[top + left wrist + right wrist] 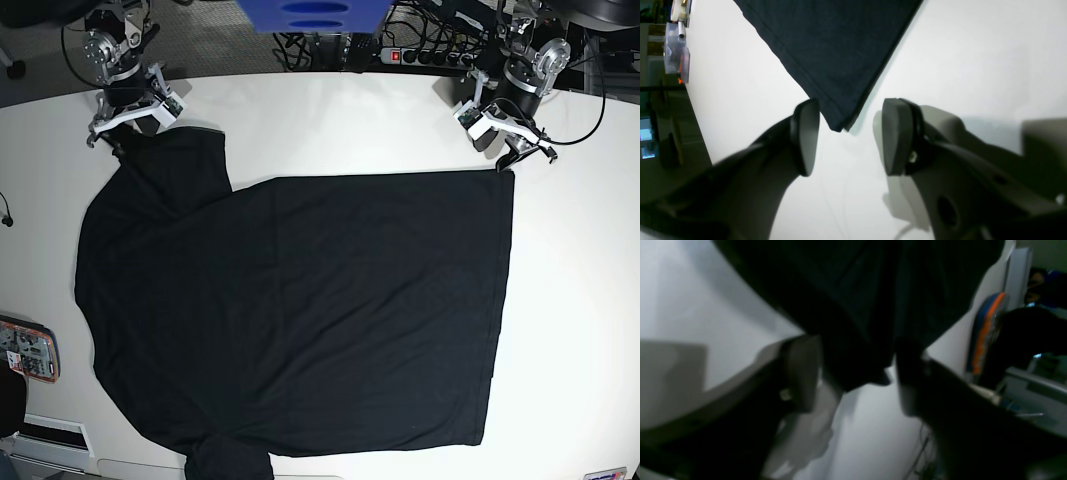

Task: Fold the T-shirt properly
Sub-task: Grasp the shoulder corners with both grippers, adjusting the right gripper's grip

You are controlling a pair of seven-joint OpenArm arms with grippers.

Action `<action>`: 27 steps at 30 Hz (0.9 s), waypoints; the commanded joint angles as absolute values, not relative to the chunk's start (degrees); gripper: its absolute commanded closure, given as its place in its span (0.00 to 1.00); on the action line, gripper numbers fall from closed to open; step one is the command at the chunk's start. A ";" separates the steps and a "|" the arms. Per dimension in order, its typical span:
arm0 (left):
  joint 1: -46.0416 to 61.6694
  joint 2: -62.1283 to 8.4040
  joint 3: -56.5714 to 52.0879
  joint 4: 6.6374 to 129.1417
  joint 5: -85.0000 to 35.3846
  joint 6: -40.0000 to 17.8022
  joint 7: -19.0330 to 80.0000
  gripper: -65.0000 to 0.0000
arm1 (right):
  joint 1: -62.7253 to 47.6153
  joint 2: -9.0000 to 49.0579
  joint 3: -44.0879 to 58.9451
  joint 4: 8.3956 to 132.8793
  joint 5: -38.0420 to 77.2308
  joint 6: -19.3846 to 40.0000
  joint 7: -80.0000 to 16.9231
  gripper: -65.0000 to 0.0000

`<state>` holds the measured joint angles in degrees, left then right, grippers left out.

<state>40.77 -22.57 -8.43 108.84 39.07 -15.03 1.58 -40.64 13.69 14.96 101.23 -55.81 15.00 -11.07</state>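
The black T-shirt (300,300) lies spread flat on the white table (580,330) and covers most of it. At the far right corner of the cloth my left gripper (508,155) is raised above the table. In the left wrist view, the left gripper (850,136) is open. The hemmed corner of the T-shirt (826,50) lies below its fingertips and touches neither pad. At the far left, my right gripper (135,128) is at the sleeve. In the right wrist view, the right gripper (857,376) has its jaws wide apart. A dark fold of T-shirt (857,306) sits loose between them.
A power strip (400,52) with cables runs along the back edge, beside a blue object (310,15). An orange-rimmed device (28,350) lies at the table's left edge. A clear plastic box (675,53) stands off the table edge in the left wrist view.
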 commanded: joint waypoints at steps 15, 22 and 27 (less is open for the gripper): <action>41.71 -22.99 -8.84 109.85 38.99 -14.11 1.01 0.54 | -48.48 13.58 14.46 108.26 -50.68 22.29 -13.05 0.24; 41.71 -22.99 -8.84 109.85 38.99 -14.11 1.01 0.54 | -44.53 13.58 14.37 104.84 -50.95 22.29 -13.05 0.24; 41.80 -22.99 -8.84 109.85 38.99 -14.11 1.01 0.54 | -44.18 13.58 11.65 101.67 -50.95 22.29 -13.41 0.24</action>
